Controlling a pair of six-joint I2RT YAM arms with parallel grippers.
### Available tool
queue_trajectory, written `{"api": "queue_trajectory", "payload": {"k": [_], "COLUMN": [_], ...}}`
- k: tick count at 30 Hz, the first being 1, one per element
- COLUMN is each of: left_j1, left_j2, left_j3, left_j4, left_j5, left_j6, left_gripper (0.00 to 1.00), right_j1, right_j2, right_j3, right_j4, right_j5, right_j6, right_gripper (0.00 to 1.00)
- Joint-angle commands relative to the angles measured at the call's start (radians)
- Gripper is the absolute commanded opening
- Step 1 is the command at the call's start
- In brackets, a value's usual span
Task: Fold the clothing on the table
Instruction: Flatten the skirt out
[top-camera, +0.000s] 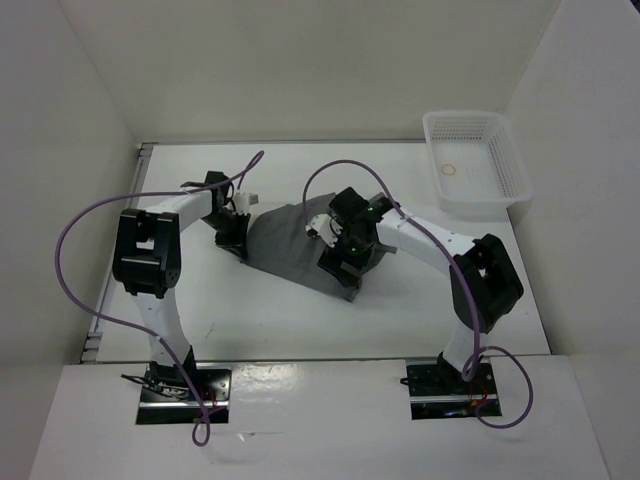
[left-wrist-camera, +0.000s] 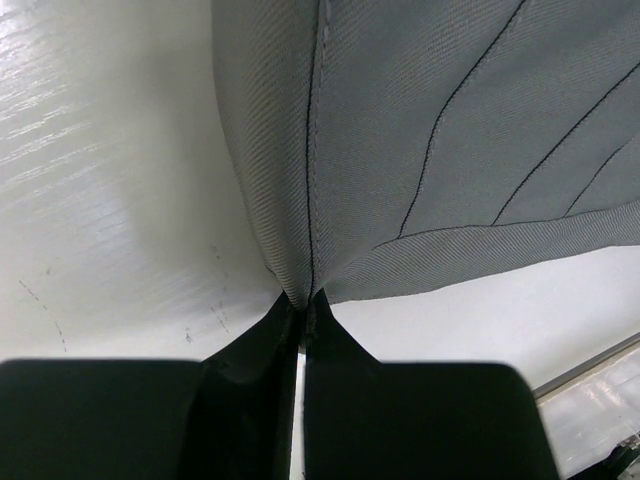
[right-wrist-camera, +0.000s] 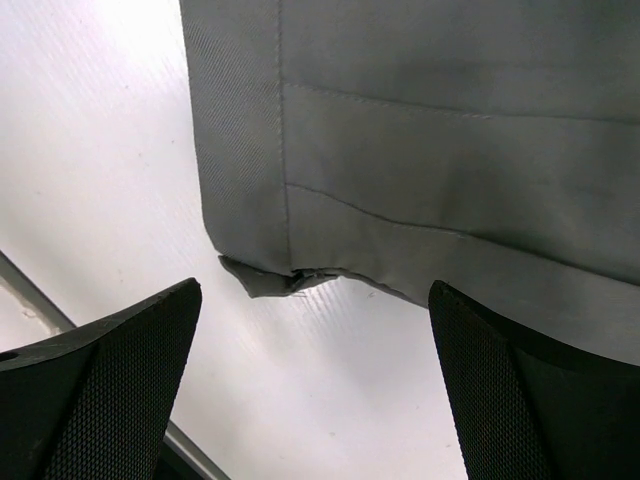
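While both arm bases (top-camera: 185, 385) sit at the near edge of the table (top-camera: 300, 330), purple cables (top-camera: 75, 270) loop over them and partly cover the arms. On the left side, the left gripper (left-wrist-camera: 302, 300) is clenched on the skirt (left-wrist-camera: 450, 150). The wrist view shows its fingers (left-wrist-camera: 270, 325) pinched together on a corner where a side seam meets a stitched band. How much cloth sits inside the pinch can't be told, and the gripper body is a dark blur, cut off at the bottom. Over on the right, the right gripper (right-wrist-camera: 315, 290) is released, jaws spread wide and holding nothing. It hangs over a skirt corner with a small flap turned out; whether it touches the cloth can't be told.

From above, the skirt lies flat mid-table between the arms. Its left edge is at the left gripper and its near right corner under the right one. The right wrist hides much of the skirt's right part, so the outline there is lost. Pleat lines show only in the wrist views, and the waistband can't be made out.

At the far right is a white mesh basket (top-camera: 475, 165), well apart from the skirt. A faint ring inside it is too small to identify.
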Motion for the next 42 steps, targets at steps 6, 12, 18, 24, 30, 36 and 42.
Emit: {"api": "queue_trajectory", "payload": {"k": [6,12,18,24,30,36,42], "left_j1": [0.099,0.156,0.156,0.156,0.156,0.156,0.156], "left_j2": [-0.015,-0.015,-0.025,-0.025,-0.034,-0.034,-0.043], "left_j3": [-0.021,-0.021,-0.03,-0.03,-0.039,-0.039,-0.05], "left_j4": [0.032,0.043,0.043,0.034,0.034,0.025,0.025], "left_j5": [0.048,0.027,0.018,0.018,0.018,0.027,0.036], "left_j6": [-0.018,-0.029,-0.029,-0.029,-0.019,-0.01,-0.001], "left_gripper": [0.0,0.0,0.0,0.0,0.0,0.0,0.0], "right_j1": [0.01,0.082,0.212,0.306,0.294,0.272,0.261], "right_j2": [-0.027,-0.016,0.017,0.05,0.068,0.097,0.135], "right_j3": [-0.056,-0.056,-0.023,-0.032,-0.092,-0.101,-0.11], "right_j4": [-0.016,-0.004,0.05,0.11,0.235,0.303,0.323], "right_j5": [-0.034,0.01,0.05,0.133,0.237,0.293,0.293], "right_j6": [0.011,0.0,0.0,-0.009,-0.036,-0.069,-0.069], "right_gripper": [0.98,0.98,0.98,0.98,0.98,0.98,0.73]}}
